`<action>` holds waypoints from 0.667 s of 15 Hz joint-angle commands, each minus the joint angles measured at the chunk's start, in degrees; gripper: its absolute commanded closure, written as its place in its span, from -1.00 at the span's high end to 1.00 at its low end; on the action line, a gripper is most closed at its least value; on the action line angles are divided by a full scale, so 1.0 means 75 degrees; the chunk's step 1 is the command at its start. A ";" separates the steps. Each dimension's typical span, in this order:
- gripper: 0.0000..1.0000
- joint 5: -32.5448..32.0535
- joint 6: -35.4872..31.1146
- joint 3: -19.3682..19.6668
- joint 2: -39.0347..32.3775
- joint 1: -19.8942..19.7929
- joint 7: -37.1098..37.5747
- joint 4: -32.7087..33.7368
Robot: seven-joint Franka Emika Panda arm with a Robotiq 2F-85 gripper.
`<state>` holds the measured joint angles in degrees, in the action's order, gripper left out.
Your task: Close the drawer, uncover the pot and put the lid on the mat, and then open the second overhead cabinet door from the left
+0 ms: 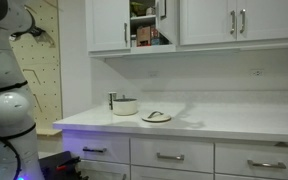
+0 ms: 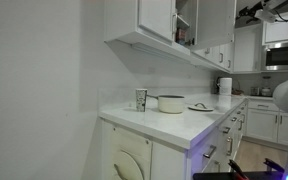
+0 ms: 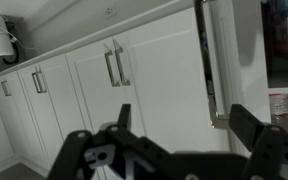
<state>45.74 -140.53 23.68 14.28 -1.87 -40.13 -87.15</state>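
The black two-fingered gripper (image 3: 182,115) is spread wide with nothing between its fingers. It faces the row of white overhead cabinets, with free air all round it and flat door fronts ahead.

Just left of and above the right finger (image 3: 246,125), the second overhead cabinet door (image 3: 210,60), white with a slim metal bar handle, shows edge-on, swung outward. Beside it the shelf interior (image 3: 284,50) is exposed, dark and blurred. In both exterior views this door (image 1: 160,12) (image 2: 185,18) stands open, with boxes visible on the shelf (image 1: 144,33). To the gripper's left, a closed white door (image 3: 154,70) with paired bar handles fills the wrist view.

Far below, the white stone countertop (image 1: 224,122) has a long bare stretch toward its far end. The round white pot (image 1: 125,106) (image 2: 170,104) sits uncovered on it. Beside the pot, its lid (image 1: 156,115) (image 2: 199,106) lies on a pale round mat. A small white cup (image 2: 141,98) with a dark pattern stands on the pot's other side. The white drawer (image 1: 94,151) fronts under the counter sit flush. The white robot arm (image 1: 6,75) rises next to a pegboard wall (image 1: 44,80).
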 commanded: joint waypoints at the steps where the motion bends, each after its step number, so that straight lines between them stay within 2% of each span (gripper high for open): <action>1: 1.00 0.0039 0.0087 0.0065 -0.0180 -0.0195 -0.0186 0.0394; 5: 1.00 -0.0463 0.0186 0.0125 -0.0400 -0.0481 0.0103 0.0813; 10: 1.00 -0.2139 0.0390 0.0142 -0.0821 -0.0923 0.0683 0.1718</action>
<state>35.53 -139.98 24.83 11.84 -6.45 -38.52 -80.91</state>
